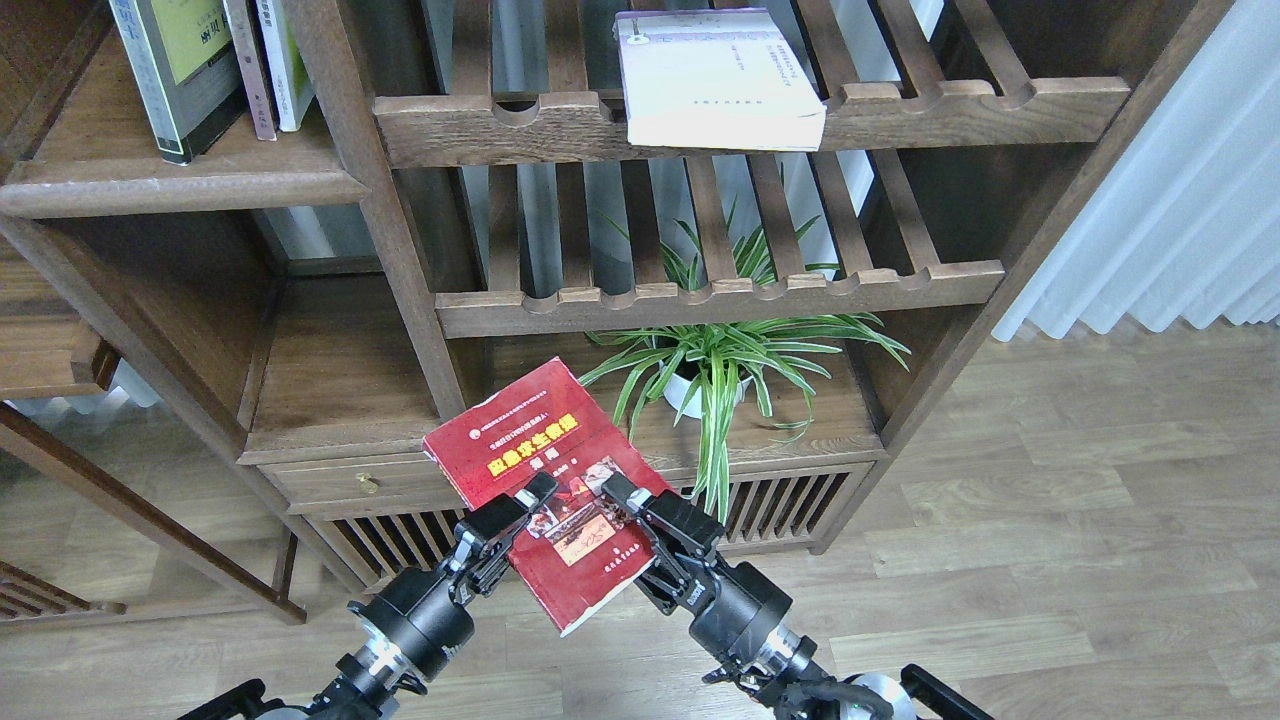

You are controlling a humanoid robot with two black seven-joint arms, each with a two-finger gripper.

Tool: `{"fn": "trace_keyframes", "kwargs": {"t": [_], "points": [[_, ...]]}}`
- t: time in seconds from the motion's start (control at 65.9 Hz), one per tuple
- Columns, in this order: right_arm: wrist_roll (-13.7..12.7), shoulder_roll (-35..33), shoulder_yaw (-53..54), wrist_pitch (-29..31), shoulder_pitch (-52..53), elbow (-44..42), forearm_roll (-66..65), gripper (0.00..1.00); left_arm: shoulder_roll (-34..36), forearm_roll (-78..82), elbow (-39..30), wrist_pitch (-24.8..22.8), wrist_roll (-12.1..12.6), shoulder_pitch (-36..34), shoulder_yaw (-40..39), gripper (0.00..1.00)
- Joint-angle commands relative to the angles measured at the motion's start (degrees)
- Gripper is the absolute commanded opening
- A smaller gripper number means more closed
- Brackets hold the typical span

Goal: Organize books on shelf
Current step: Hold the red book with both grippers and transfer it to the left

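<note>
Against the back wall: dark-brown wooden shelving unit, grain visible. Upper left, solid flat shelf point(180, 185) with thick rounded front edge, carrying upright volumes: grey-black book point(170, 75) with yellow-green cover panel, leaning slightly, plus two thinner spines just beside it. Centre and right, two slatted racks point(720, 295) with scalloped front rails. On the upper rack, white book point(715, 85) lying flat, pale lavender band along its top, front corner overhanging the rail. Below the racks, spider plant point(725, 365) in a white pot on a flat board; striped narrow leaves drooping over a slatted cabinet front. Floor point(1050, 520): pale wood-look planks. Sheer white curtain point(1160, 200) at right.

Foreground, low centre: red book point(545, 480), thick paperback, yellow title, small photos on cover, tilted, held off the floor by the left arm. Left end effector point(520, 510) clamped on the book's left edge. Right end effector point(630, 505) open at its right edge, fingers lying over the cover.
</note>
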Motion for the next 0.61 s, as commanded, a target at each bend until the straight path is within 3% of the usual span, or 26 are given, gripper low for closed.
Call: {"fn": "trace_keyframes", "kwargs": {"t": [0.0, 0.167, 0.273, 0.486, 0.592], "points": [[0.48, -0.01, 2.70, 0.00, 0.10, -0.51, -0.05, 0.98, 0.06, 4.11, -0.35, 0.00, 0.14, -0.22, -0.64, 0.01], [2.23, -0.01, 9.20, 0.00, 0.10, -0.95, -0.14, 0.98, 2.26, 10.09, -1.32, 0.00, 0.14, -0.30, -2.13, 0.00], [3.73, -0.01, 11.84, -3.12, 0.10, -1.04, -0.14, 0.98, 3.14, 12.20, -2.55, 0.00, 0.49, -0.39, -3.62, 0.00], [3.90, -0.01, 11.49, -4.62, 0.98, -2.01, -0.84, 0.98, 5.51, 16.24, -3.69, 0.00, 2.25, -0.39, -8.90, 0.00], [3.90, -0.01, 11.40, -5.85, 2.04, -3.33, -2.51, 0.98, 5.60, 18.71, -3.78, 0.00, 6.02, -0.57, -14.52, 0.00]]}}
